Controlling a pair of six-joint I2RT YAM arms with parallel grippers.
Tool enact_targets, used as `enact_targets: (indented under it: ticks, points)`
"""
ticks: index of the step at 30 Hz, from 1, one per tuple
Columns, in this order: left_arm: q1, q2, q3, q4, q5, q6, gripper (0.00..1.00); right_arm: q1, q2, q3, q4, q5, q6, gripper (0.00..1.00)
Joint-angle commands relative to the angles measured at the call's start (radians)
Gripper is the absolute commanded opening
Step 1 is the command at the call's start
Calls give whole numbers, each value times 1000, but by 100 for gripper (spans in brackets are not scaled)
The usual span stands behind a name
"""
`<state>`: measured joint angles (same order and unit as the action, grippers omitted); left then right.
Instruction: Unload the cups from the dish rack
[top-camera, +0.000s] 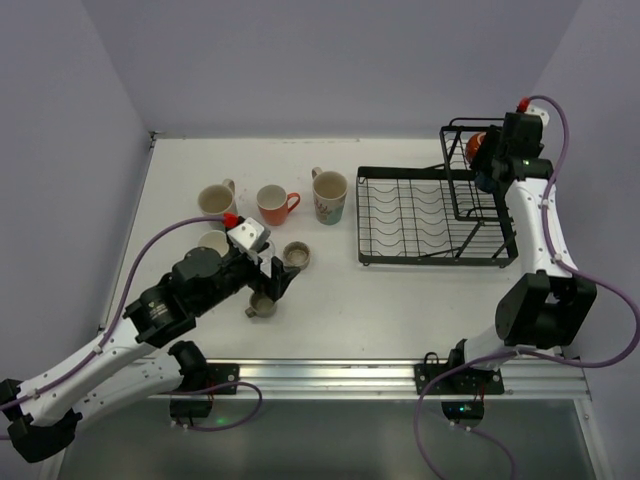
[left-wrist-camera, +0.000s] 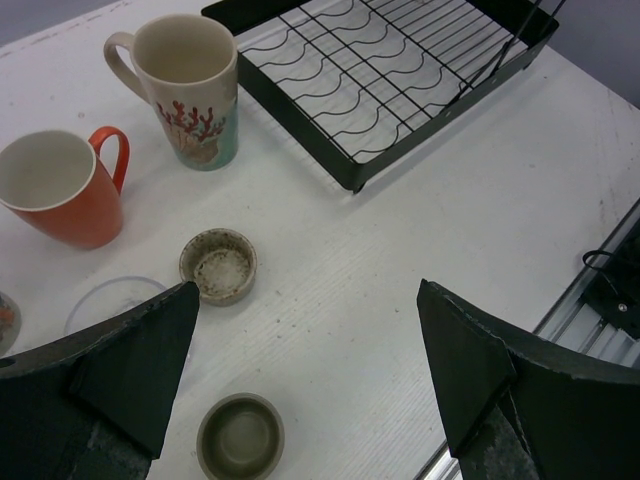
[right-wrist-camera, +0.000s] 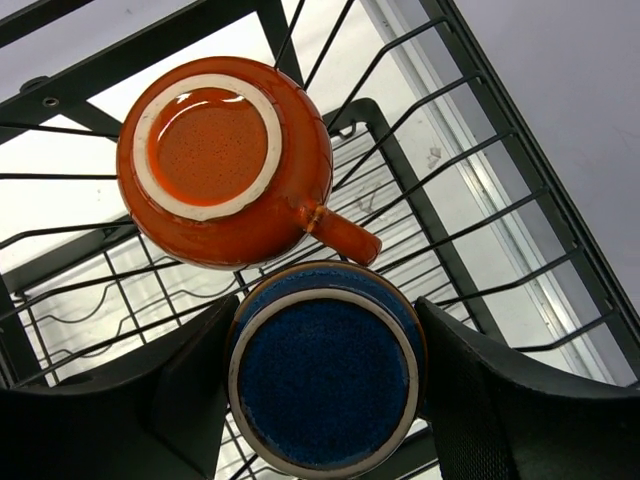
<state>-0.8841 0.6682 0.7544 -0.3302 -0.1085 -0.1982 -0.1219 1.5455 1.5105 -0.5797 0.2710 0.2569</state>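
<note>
The black wire dish rack (top-camera: 435, 215) stands at the right, with its raised basket (top-camera: 462, 190) at the far end. In the basket an orange-red cup (right-wrist-camera: 215, 160) and a blue cup (right-wrist-camera: 325, 380) sit upside down, touching. My right gripper (right-wrist-camera: 325, 335) is in the basket with its fingers pressed against both sides of the blue cup. My left gripper (left-wrist-camera: 305, 370) is open and empty high over the table, where a small olive cup (left-wrist-camera: 240, 437) stands. A speckled beige cup (left-wrist-camera: 218, 265), an orange mug (left-wrist-camera: 55, 190) and a patterned cream mug (left-wrist-camera: 190, 88) stand on the table.
A cream mug (top-camera: 215, 198) and a pale cup (top-camera: 213, 243) stand at the far left, and a clear glass (left-wrist-camera: 115, 300) stands on the table. The rack's flat tray (left-wrist-camera: 400, 80) holds nothing. A metal rail (top-camera: 400, 375) runs along the table's near edge.
</note>
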Motion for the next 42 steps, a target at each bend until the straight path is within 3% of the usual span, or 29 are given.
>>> enact_targets:
  ticks: [1,4,11,15,18,22,25,29,34,42]
  points:
    - [5,10,-4,34,-10,17,95,16,-99,25,40,54,-7,50]
    - [7,17,-4,37,-10,16,95,30,-165,-6,79,60,8,43]
    - [7,50,8,57,10,-6,93,68,-324,-93,155,19,47,38]
    - [7,60,22,95,61,-69,92,128,-453,-191,191,-68,109,36]
    - [7,70,29,149,70,-138,90,200,-568,-301,268,-228,203,33]
    - [5,120,-4,325,140,-251,86,273,-654,-450,414,-581,356,33]
    - [7,206,-17,520,223,-293,84,356,-692,-561,547,-685,462,33]
    - [5,318,6,652,279,-332,82,435,-720,-706,783,-818,617,32]
    - [1,435,2,838,314,-415,78,485,-736,-835,920,-859,673,32]
    - [-22,521,8,947,331,-477,69,489,-782,-924,986,-872,720,32]
